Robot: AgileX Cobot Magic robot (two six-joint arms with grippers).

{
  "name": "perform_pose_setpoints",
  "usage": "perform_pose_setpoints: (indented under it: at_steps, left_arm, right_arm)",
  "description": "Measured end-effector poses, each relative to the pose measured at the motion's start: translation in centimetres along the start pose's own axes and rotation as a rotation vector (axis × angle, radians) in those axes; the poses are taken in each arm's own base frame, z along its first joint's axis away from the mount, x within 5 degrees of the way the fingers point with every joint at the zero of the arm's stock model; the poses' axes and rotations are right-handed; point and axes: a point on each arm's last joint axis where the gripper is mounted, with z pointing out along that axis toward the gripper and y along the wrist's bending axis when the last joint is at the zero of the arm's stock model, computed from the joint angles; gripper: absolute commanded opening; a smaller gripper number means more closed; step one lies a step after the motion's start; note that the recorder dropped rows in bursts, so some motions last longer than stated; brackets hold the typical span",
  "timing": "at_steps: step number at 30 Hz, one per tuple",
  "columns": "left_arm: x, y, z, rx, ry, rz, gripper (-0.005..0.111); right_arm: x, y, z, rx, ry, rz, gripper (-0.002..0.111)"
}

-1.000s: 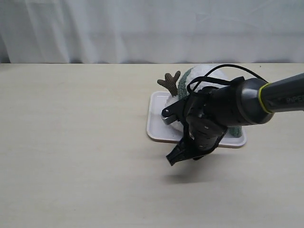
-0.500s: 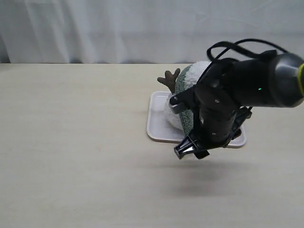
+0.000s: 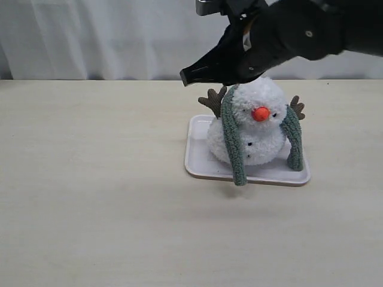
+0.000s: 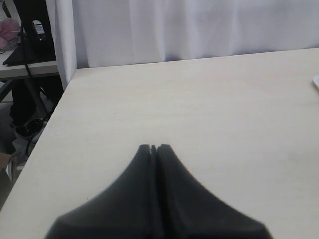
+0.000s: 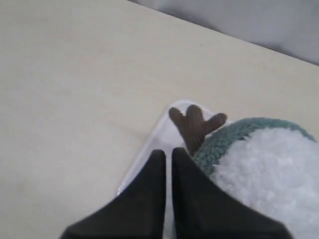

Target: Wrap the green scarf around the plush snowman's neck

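Note:
The plush snowman [image 3: 258,122] stands upright on a pale tray [image 3: 197,162], orange nose facing the exterior camera. The green scarf [image 3: 232,143] passes behind its head. One end hangs down the front on each side, and the left end reaches past the tray's front rim. My right gripper [image 3: 187,76] hovers above and to the left of the head, apart from it. In the right wrist view its jaws [image 5: 168,152] stand nearly together with nothing between them, over the tray edge [image 5: 149,149], beside the scarf [image 5: 234,134] and a brown branch arm [image 5: 194,124]. My left gripper [image 4: 154,147] is shut over bare table.
A white curtain [image 3: 119,36] runs along the table's far edge. The left wrist view shows the table's left edge [image 4: 50,129], with dark stand legs and a floor beyond it. The tray's corner [image 4: 316,82] just shows at that view's right border.
My right arm has risen from low in front of the tray to above the snowman's head, uncovering the snowman and both hanging scarf ends.

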Motion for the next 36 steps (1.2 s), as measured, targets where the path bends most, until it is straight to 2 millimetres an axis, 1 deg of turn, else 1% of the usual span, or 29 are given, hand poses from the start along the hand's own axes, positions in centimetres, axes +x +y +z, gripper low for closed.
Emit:
perform_pose_setpoints:
  at_steps: [1,2,3,4,7,9,13,16,23,28,30,33,36]
  left_arm:
    - [0.0,0.0,0.0,0.0,0.0,0.0,0.0]
    - [0.0,0.0,0.0,0.0,0.0,0.0,0.0]
    - [0.0,0.0,0.0,0.0,0.0,0.0,0.0]
    - [0.0,0.0,0.0,0.0,0.0,0.0,0.0]
    - [0.0,0.0,0.0,0.0,0.0,0.0,0.0]
    - [0.0,0.0,0.0,0.0,0.0,0.0,0.0]
    - [0.0,0.0,0.0,0.0,0.0,0.0,0.0]
    - [0.0,0.0,0.0,0.0,0.0,0.0,0.0]
    - [0.0,0.0,0.0,0.0,0.0,0.0,0.0]
    - [0.0,0.0,0.0,0.0,0.0,0.0,0.0]
    - [0.0,0.0,0.0,0.0,0.0,0.0,0.0]
    - [0.0,0.0,0.0,0.0,0.0,0.0,0.0]
    - [0.0,0.0,0.0,0.0,0.0,0.0,0.0]
  right_arm:
    - [-0.4,-0.1,0.6,0.032,0.026,-0.001,0.004]
    - [-1.2,-0.3,1.8,0.106,0.077,0.0,0.004]
    - [-1.3,-0.5,2.5,0.149,0.113,-0.004,0.004]
    - [-1.1,-0.6,4.0,0.21,0.18,-0.011,0.004]
    - [-0.7,-0.3,6.6,0.242,0.24,-0.016,0.004]
    - [-0.3,-0.3,7.8,0.246,0.254,-0.006,0.004]
    - [0.5,-1.2,9.7,0.266,0.287,0.018,0.004]
    - [0.9,-1.1,10.9,0.261,0.291,0.02,0.004]
    - [1.7,-0.7,12.4,0.239,0.304,0.014,0.004]
    - [1.8,-0.8,12.6,0.239,0.31,0.002,0.004]
    - [1.6,-0.8,12.4,0.236,0.305,0.007,0.004]
    - [1.0,-0.8,11.4,0.222,0.287,0.027,0.004]
    - [-0.1,-1.1,9.5,0.21,0.244,0.046,0.004]
